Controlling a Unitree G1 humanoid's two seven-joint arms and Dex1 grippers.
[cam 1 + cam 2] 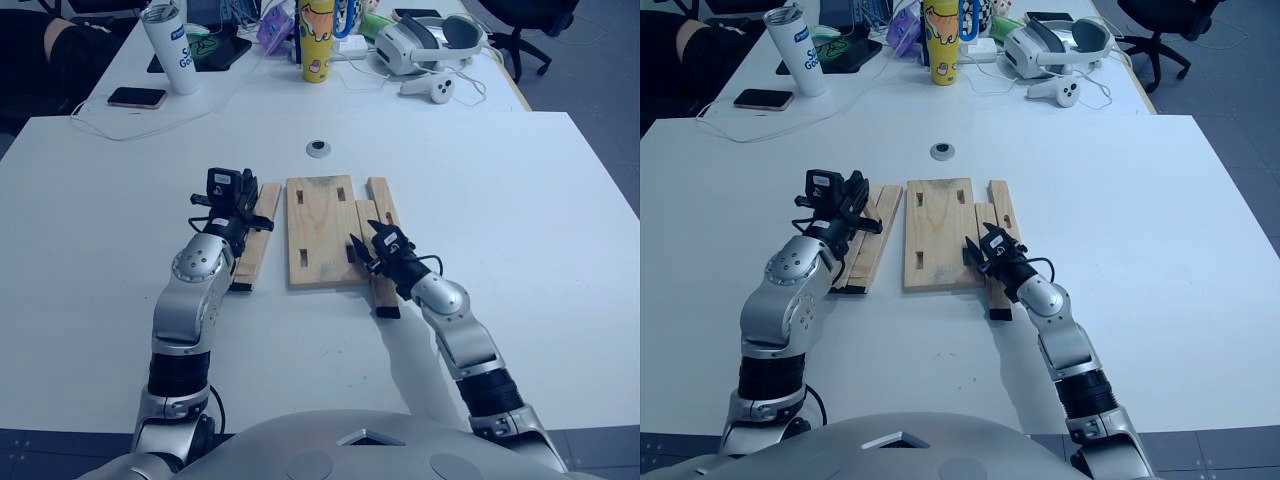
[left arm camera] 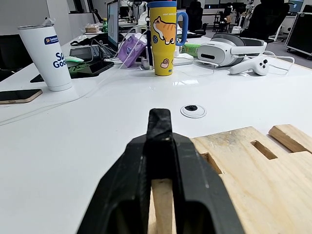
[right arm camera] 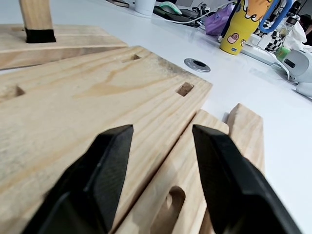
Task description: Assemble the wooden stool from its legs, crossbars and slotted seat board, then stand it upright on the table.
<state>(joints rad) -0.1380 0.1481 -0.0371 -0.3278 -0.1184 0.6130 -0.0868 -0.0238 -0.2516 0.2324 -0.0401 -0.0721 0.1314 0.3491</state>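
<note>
Right tool (image 1: 367,240) gapes partway over seat board (image 1: 320,225) edge, lengthwise right leg (image 1: 381,198) just beside; left tool (image 2: 159,126) pinches left leg (image 1: 255,255).

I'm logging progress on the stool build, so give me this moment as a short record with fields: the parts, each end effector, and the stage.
Seat board: flat on the table, slots facing up
Left wooden pieces: lying beside the board's left edge
Right wooden pieces: lying beside the board's right edge
Left end effector: shut on one of the left wooden pieces
Right end effector: open, over the board's right edge
Stage: nothing slotted together yet
</note>
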